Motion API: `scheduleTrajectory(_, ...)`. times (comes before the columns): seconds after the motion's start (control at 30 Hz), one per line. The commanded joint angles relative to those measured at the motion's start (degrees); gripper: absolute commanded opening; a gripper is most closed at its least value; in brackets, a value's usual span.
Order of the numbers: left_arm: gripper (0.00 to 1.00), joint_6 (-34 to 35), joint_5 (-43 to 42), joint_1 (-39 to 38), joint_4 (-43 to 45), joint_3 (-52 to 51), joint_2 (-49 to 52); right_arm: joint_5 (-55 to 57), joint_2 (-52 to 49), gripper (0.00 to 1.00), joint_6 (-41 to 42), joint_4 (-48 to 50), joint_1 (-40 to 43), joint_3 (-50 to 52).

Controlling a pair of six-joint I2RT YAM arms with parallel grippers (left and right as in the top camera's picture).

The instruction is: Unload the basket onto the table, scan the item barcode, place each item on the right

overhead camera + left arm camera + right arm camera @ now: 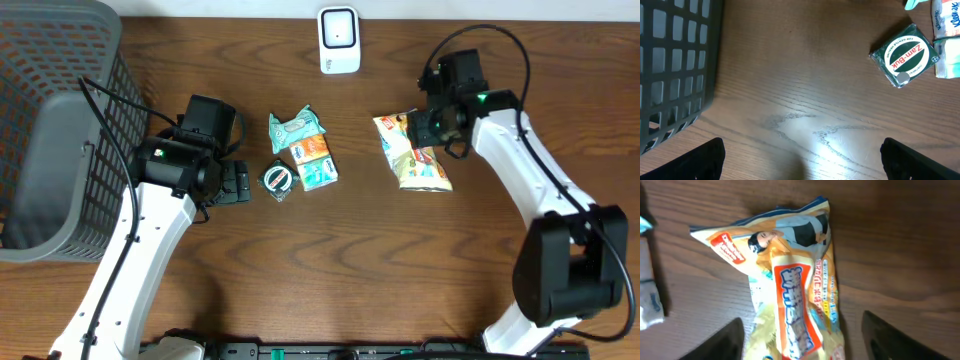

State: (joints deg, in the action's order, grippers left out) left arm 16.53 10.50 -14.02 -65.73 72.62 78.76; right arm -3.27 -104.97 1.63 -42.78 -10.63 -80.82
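Observation:
A yellow and orange snack bag [417, 158] [795, 275] lies flat on the wooden table right of centre. My right gripper [418, 126] [802, 342] hangs over the bag's far end, open, one finger on each side and a gap between each finger and the bag. A white barcode scanner [339, 40] stands at the back edge. My left gripper [237, 184] [800, 162] is open above bare wood, left of a green Zam-Buk tin [277, 179] [905, 55].
A grey mesh basket [55, 130] [675, 65] fills the far left. A teal packet [296, 127] and tissue packs [314, 160] lie in a cluster beside the tin, between the two arms.

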Motion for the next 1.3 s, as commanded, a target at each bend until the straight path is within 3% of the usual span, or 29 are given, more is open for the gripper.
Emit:
scheduleTrajectory(0.0, 0.98, 0.1, 0.7, 0.2, -0.2, -0.1, 0.2, 0.4, -1.2, 0.76, 0.4, -1.0, -0.5, 0.5)
scheduleTrajectory(0.47, 0.98, 0.1, 0.7, 0.2, -0.2, -0.1, 0.2, -0.5, -14.9, 0.76, 0.4, -0.2, -1.3, 1.4)
scheduleTrajectory(0.53, 0.98, 0.1, 0.7, 0.2, -0.2, -0.1, 0.2, -0.5, -16.7, 0.53, 0.5, 0.3, -1.4, 1.4)
scheduleTrajectory(0.6, 0.98, 0.1, 0.7, 0.2, -0.2, -0.1, 0.2, -0.5, -17.0, 0.14, 1.7, 0.8, -1.4, 1.4)
scheduleTrajectory(0.63, 0.98, 0.1, 0.7, 0.2, -0.2, -0.1, 0.2, -0.5, -16.8, 0.01, 2.0, 1.0, -1.4, 1.3)
scheduleTrajectory(1.07, 0.98, 0.1, 0.7, 0.2, -0.2, -0.1, 0.2, -0.8, -5.8, 0.01, 7.5, 3.7, -1.5, -7.2)
scheduleTrajectory(1.27, 0.98, 0.1, 0.7, 0.2, -0.2, -0.1, 0.2, -10.4, -4.7, 0.01, 10.6, 8.2, -1.5, -7.7)
